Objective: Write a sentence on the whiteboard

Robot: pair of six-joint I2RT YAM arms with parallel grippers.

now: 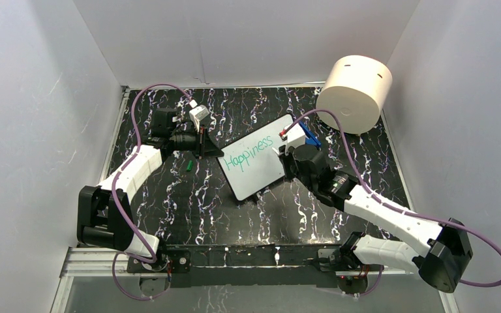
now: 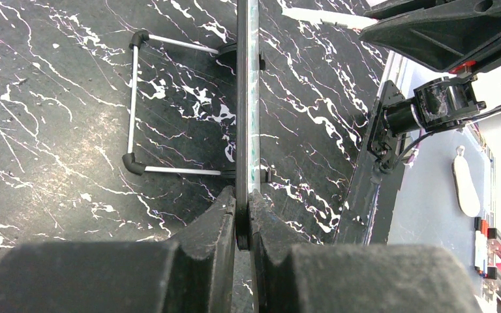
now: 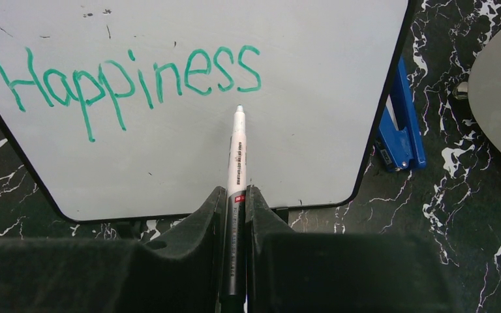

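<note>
The whiteboard [image 1: 261, 175] is held tilted above mid-table, black-framed, with the teal sentence [image 1: 249, 152] reading only "Happiness". My left gripper [image 1: 216, 151] is shut on the board's left edge. In the left wrist view the board [image 2: 248, 98] shows edge-on, pinched between the jaws of the left gripper [image 2: 242, 218]. My right gripper [image 1: 287, 149] is at the board's right side, shut on a white-and-grey marker [image 3: 237, 156]. In the right wrist view the right gripper [image 3: 236, 195] points the marker tip just below the last "s" of the sentence [image 3: 130, 78] on the whiteboard [image 3: 326, 130].
A big cream cylinder [image 1: 354, 93] lies at the back right. A blue clip [image 1: 310, 135] [image 3: 401, 127] sits behind the board's right edge. A small green cap [image 1: 188, 165] lies left of the board. The board's wire stand [image 2: 134, 104] hangs above the marbled tabletop. White walls enclose three sides.
</note>
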